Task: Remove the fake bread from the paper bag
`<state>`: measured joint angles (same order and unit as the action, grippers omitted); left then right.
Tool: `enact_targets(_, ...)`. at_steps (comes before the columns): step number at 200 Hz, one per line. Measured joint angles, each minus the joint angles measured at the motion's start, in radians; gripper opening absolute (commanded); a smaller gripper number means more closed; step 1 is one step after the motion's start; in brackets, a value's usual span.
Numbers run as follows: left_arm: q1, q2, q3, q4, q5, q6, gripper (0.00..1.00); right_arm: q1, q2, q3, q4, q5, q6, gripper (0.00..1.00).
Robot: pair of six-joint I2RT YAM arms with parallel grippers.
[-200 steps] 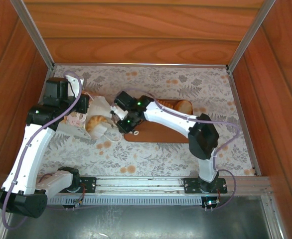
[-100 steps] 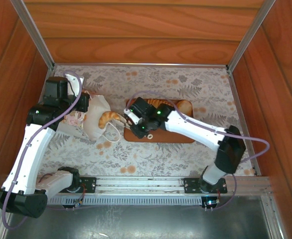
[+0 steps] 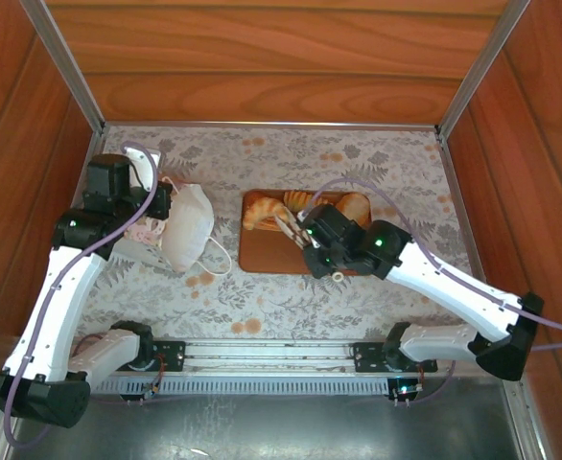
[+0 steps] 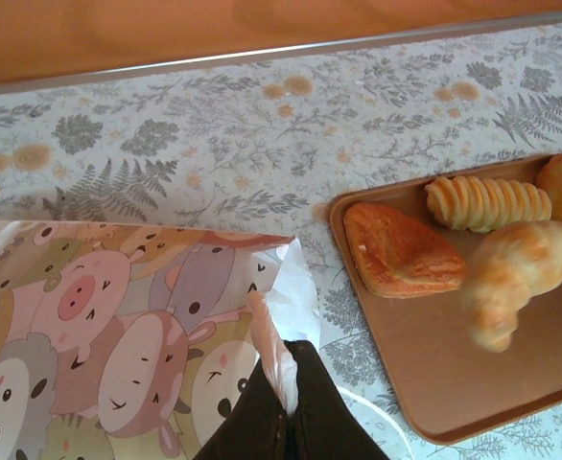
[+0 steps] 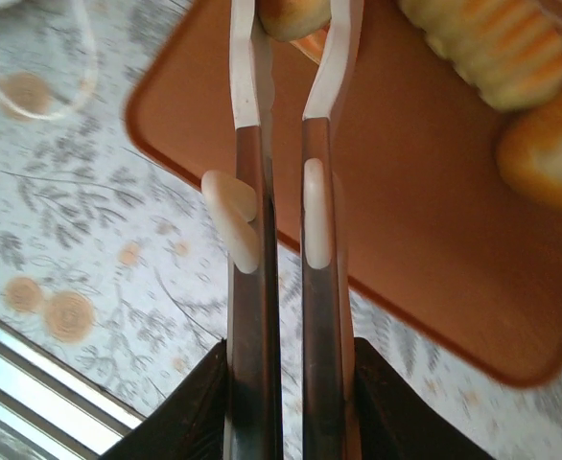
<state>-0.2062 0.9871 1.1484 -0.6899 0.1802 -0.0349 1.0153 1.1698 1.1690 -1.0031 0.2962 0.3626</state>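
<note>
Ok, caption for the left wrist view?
Left tool pinching the paper bag edge; a blurred croissant over the tray beside three other pastries.

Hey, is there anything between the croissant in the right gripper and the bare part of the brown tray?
Nothing visible stands in the way. The right gripper holds the croissant over the tray, with bare tray surface on its near side. The ridged roll and the triangular pastry lie along the tray's far side.

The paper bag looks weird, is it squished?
Yes. The paper bag lies slumped and crumpled left of the tray, not standing upright. The left fingers pinch its white edge.
</note>
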Motion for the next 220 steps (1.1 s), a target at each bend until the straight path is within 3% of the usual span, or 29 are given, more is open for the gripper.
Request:
enact_targets(43,0.000,-0.018,-0.006,0.017,0.000,0.000,0.00,-0.011,-0.043,-0.055,-0.135,0.067,0.185,0.32)
enact_targets(87,0.000,-0.024,-0.018,0.024,0.000,0.001,0.00,-0.089,-0.008,-0.084,-0.167,0.058,0.294,0.32)
enact_targets(220,0.000,-0.019,-0.022,0.039,0.016,0.002,0.00,-0.140,0.198,-0.112,-0.024,-0.060,0.309,0.35)
